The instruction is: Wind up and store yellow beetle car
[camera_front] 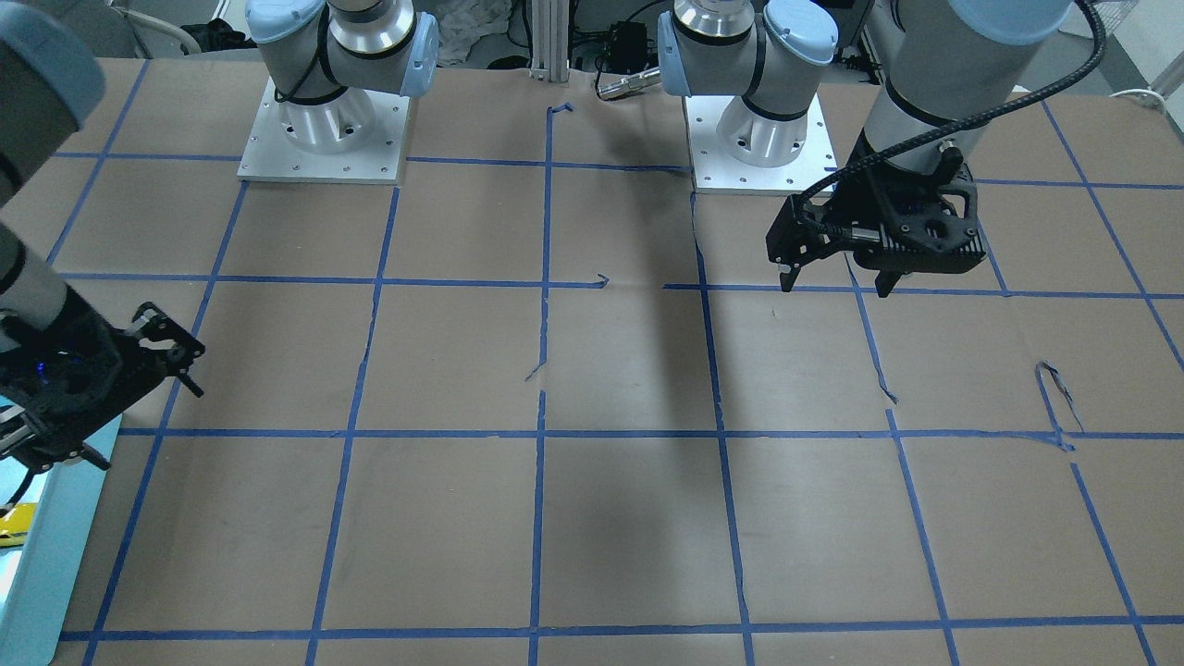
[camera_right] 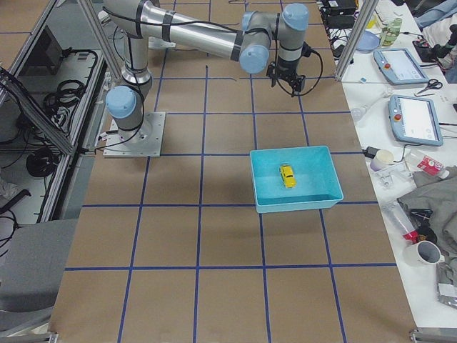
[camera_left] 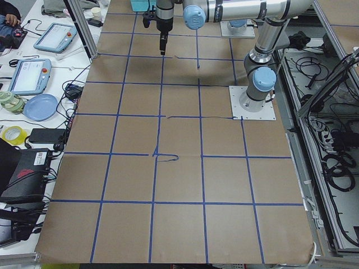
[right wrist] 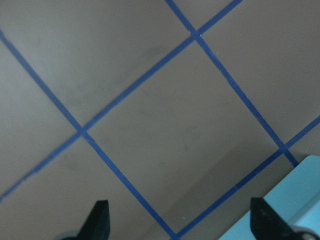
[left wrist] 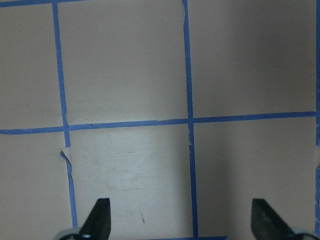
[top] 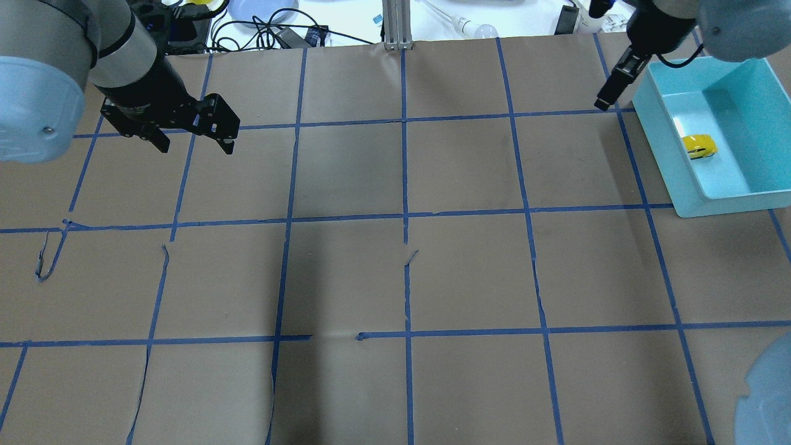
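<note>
The yellow beetle car [top: 699, 147] lies inside the light-blue bin [top: 655, 133] at the table's far right. It also shows in the exterior right view [camera_right: 287, 175], near the middle of the bin [camera_right: 293, 206]. My right gripper [top: 605, 99] hangs open and empty just outside the bin's left side. Its wrist view [right wrist: 180, 222] shows bare paper and a corner of the bin [right wrist: 305, 190]. My left gripper [top: 194, 145] is open and empty above the left half of the table. Its wrist view [left wrist: 181, 222] shows only taped paper.
The table is brown paper with a blue tape grid [top: 405, 216], torn in places. The two arm bases [camera_front: 324, 139] [camera_front: 758, 148] stand at the robot's edge. Cables and a blue plate [top: 259, 9] lie beyond the far edge. Tablets [camera_right: 410, 118] lie on a side bench.
</note>
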